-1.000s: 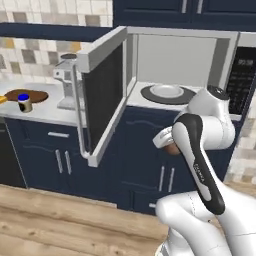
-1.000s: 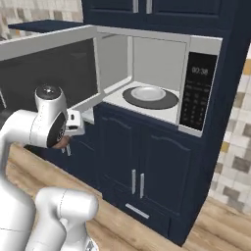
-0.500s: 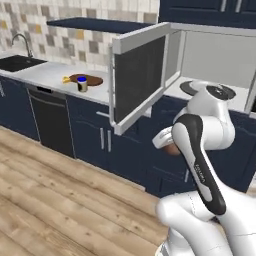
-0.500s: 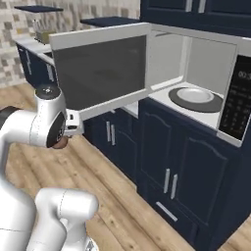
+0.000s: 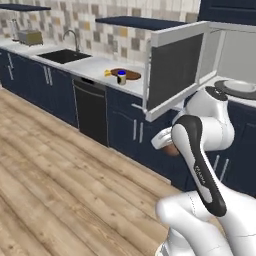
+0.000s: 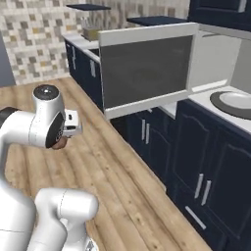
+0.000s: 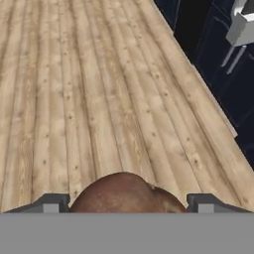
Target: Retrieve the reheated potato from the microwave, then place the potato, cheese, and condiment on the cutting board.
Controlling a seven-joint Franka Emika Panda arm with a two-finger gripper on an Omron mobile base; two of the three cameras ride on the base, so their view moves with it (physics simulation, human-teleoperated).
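Observation:
The reddish-brown potato point(image 7: 126, 192) sits between my gripper's point(image 7: 127, 204) two fingertips point(image 7: 49, 202), held over the wooden floor. In the base views the gripper point(image 5: 167, 144) is shut on the potato point(image 5: 173, 149) below the microwave's open door point(image 5: 174, 70), at cabinet height. From the right the potato point(image 6: 60, 145) peeks out under the hand point(image 6: 68, 131). The microwave point(image 6: 215, 59) stands open, its turntable plate point(image 6: 236, 100) bare. Farther left on the counter lies the oval cutting board point(image 5: 128, 73), with the blue-lidded condiment jar point(image 5: 121, 78) at its front edge and the yellow cheese point(image 5: 107, 73) just left of it.
The open door point(image 6: 147, 66) juts out over the floor above the dark blue cabinets point(image 6: 196, 166). A black dishwasher point(image 5: 90, 112) stands under the counter, a sink point(image 5: 62, 56) with a tap to its left, a toaster point(image 5: 30, 36) at the far end. Wooden floor point(image 5: 60, 180) lies open in front.
The whole picture has shifted: the base has moved, bringing the sink, counter and cutting board further into view. The arm's pose is unchanged and the gripper keeps hold of the potato.

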